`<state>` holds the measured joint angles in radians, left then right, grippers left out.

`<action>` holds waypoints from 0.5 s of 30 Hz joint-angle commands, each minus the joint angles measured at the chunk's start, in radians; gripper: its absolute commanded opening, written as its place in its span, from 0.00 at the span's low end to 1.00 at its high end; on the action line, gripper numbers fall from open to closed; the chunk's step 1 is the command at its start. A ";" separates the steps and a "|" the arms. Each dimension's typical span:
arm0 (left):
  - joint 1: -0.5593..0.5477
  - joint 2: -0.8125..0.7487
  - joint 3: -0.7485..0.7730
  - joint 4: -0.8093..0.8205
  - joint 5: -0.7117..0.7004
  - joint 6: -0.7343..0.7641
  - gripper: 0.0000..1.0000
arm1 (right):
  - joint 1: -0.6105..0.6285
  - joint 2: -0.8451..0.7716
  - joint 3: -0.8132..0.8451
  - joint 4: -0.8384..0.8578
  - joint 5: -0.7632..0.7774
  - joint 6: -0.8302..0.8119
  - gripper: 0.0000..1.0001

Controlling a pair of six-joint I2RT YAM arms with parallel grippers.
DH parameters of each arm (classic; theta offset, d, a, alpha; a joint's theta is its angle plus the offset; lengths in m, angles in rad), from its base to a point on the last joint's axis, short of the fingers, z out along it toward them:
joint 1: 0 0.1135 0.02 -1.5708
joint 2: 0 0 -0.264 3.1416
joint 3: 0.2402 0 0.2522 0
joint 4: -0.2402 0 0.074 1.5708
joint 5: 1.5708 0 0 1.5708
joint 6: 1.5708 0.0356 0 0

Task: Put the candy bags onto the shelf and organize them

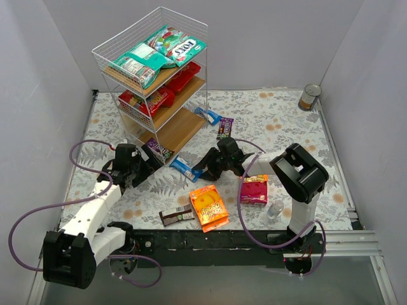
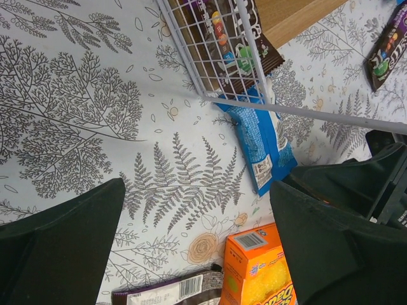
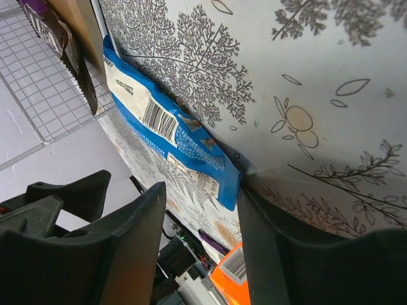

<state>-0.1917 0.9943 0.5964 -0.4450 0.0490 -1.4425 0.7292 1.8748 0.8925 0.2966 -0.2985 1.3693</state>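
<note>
floral cloth (image 1: 280, 121) covers the table. right gripper (image 3: 202, 190), jaws apart, sits at one end of the blue pack (image 3: 172, 136) lying beside the shelf (image 1: 152, 82); left gripper (image 2: 197, 190) gapes empty nearby. a shallow pinch may let the glossy pack slip.

So a table covered in leaf-print cloth (image 1: 280, 121) is seen, with a white wire shelf (image 1: 181, 127) stood at its far left. Teal-green bags (image 1: 152, 57) are piled on the top board, red bags (image 1: 159, 95) on the middle one, and a purple pack (image 1: 159, 150) is laid at the bottom board's front edge. Scattered on the cloth: a blue packet (image 1: 184, 168), a small blue pack (image 1: 208, 115), a dark M&M's pack (image 1: 224, 128), an orange box (image 1: 208, 207), a pink box (image 1: 254, 189), a brown bar (image 1: 177, 216), a clear cup (image 1: 275, 210), and a tin can (image 1: 310, 97) far right.
</note>
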 commanded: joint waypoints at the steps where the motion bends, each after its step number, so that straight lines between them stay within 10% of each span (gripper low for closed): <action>1: 0.005 0.015 0.051 -0.017 -0.001 0.037 0.98 | 0.007 0.061 0.013 -0.054 0.044 -0.036 0.56; 15: 0.003 0.014 0.054 -0.012 0.005 0.037 0.98 | 0.007 0.162 -0.012 0.228 -0.004 -0.078 0.50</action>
<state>-0.1917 1.0199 0.6201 -0.4519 0.0498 -1.4166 0.7300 1.9877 0.9051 0.5430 -0.3485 1.3457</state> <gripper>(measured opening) 0.982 0.504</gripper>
